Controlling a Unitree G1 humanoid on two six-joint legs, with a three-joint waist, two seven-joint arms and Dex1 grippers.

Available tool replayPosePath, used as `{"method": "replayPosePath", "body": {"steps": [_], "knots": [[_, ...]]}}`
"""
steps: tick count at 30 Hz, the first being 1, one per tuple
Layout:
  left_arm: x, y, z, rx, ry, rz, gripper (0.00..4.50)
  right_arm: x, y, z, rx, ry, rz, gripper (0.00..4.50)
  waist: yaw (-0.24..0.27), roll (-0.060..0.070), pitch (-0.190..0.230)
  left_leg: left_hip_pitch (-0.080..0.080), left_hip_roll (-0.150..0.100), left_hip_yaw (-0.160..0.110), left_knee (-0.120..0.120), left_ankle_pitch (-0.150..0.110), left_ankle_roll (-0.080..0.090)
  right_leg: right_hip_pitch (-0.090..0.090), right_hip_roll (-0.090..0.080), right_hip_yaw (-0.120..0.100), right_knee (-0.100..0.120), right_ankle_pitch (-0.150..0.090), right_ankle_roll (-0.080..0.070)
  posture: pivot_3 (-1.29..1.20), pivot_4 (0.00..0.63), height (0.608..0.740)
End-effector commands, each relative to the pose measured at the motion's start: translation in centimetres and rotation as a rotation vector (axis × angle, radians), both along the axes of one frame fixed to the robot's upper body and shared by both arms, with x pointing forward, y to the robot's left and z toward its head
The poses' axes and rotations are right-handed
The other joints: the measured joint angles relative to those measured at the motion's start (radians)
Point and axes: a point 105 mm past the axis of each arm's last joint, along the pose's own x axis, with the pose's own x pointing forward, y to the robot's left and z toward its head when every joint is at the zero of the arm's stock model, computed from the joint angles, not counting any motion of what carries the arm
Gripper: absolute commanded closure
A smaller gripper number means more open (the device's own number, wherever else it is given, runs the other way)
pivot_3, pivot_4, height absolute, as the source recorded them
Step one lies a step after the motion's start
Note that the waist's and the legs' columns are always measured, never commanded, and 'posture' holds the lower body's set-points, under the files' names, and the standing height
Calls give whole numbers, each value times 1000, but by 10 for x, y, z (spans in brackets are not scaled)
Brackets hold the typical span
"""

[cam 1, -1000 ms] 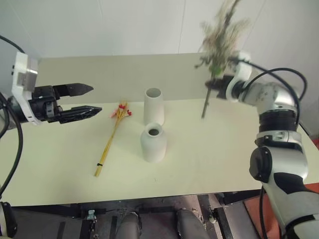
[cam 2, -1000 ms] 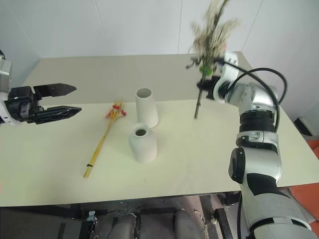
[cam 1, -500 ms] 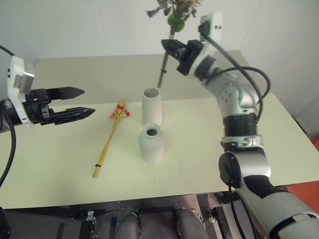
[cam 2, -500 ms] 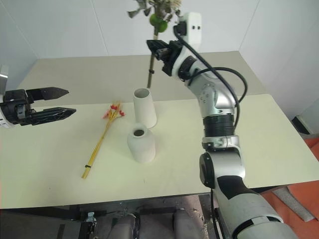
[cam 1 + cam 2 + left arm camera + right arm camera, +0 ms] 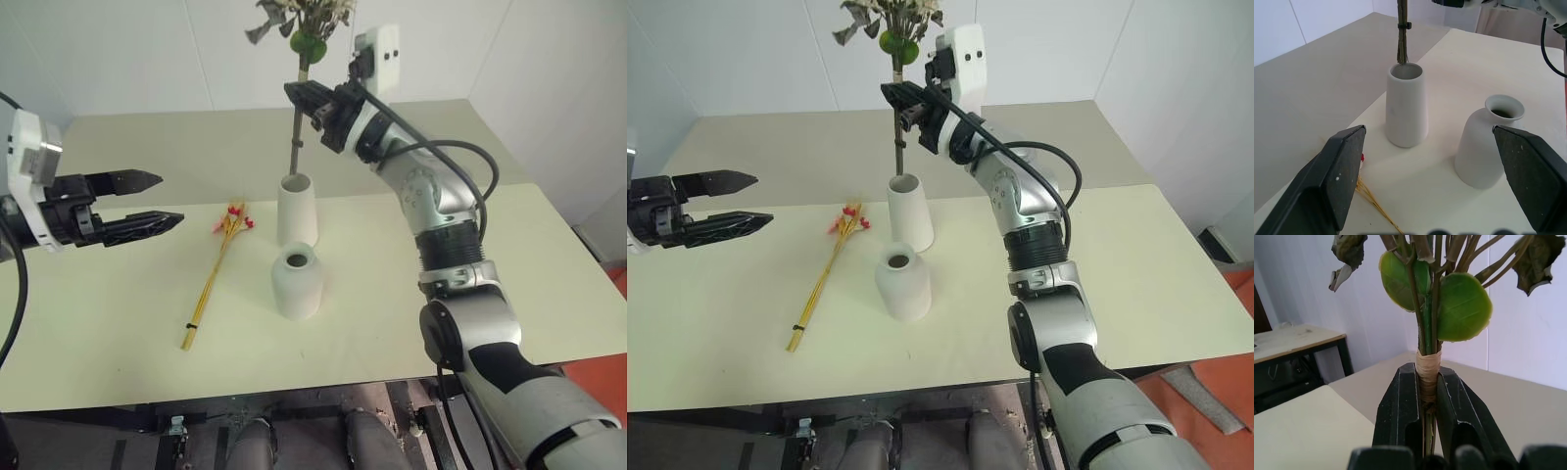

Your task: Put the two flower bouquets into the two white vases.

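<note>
I read no writing or label anywhere. The bench point(image 5: 118, 313) is pale cream, with plain white walls point(image 5: 127, 49) behind it. Left of the taller vase point(image 5: 297, 210), my left tool point(image 5: 157, 199) hangs above the bench with its fingers apart and empty. Between it and that vase the slim bundle point(image 5: 216, 274) lies flat, its red blooms at the far end toward the vase. The shorter vase point(image 5: 297, 282) stands just in front of the taller one. Above the taller vase, my right tool point(image 5: 306, 100) is clamped on the bushy bouquet point(image 5: 299, 59), which is upright with its stem end at the vase mouth.
</note>
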Motion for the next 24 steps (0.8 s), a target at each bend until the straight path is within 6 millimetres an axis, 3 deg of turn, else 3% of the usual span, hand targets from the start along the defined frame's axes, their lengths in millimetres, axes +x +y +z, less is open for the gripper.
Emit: {"method": "replayPosePath", "body": {"steps": [1,10,22,24], "knots": [[-6,0,15,23,-62,7,0,-4,1,6,-13,-54,-4,4287,0,0,0,0,0,0,0,0,0,0,0,0,0,0,0,0,150,740],[-5,0,15,32,-62,10,0,2,4,-15,-70,-81,-47,4287,0,0,0,0,0,0,0,0,0,0,0,0,0,0,0,0,150,740],[-4,2,12,29,-39,39,0,-8,-3,-49,-114,-78,-29,161,1,0,0,0,0,0,0,0,0,0,0,0,0,0,0,0,150,740],[-2,3,9,24,-25,59,0,-13,-9,-56,-141,-69,-20,73,1,0,0,0,0,0,0,0,0,0,0,0,0,0,0,0,150,740]]}}
